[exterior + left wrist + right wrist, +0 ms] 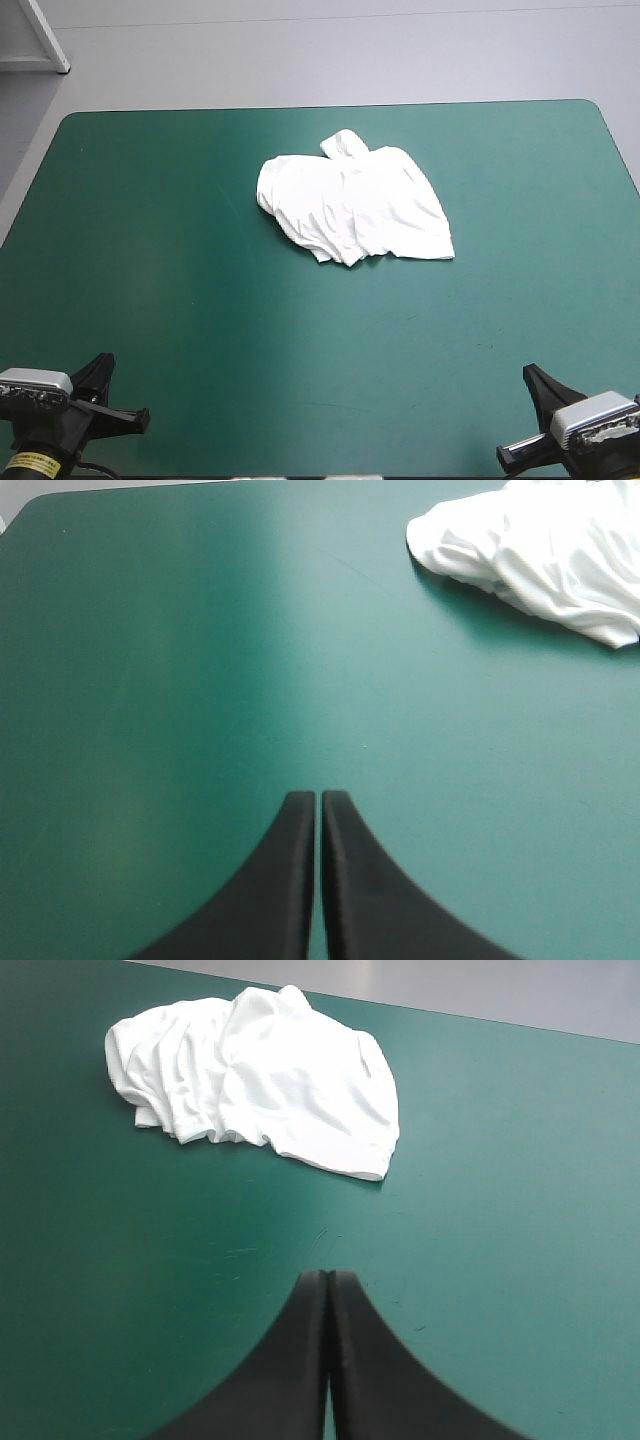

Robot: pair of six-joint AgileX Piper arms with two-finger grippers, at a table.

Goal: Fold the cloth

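Observation:
The white T-shirt [352,207] lies as a crumpled heap on the teal-green cover, a little beyond the table's middle and toward the far edge. Both arms sit back at the near edge, far from it. My left gripper [319,798] is shut with nothing in it, and the T-shirt [545,555] lies well ahead of it, off to the right. My right gripper [329,1276] is also shut and empty; the T-shirt [270,1080] lies ahead of it and slightly left. In the high view only the two wrists show at the near corners.
The teal-green cover [150,290] stretches bare around the heap on all sides. The table's far edge runs just beyond the T-shirt, with grey floor behind it.

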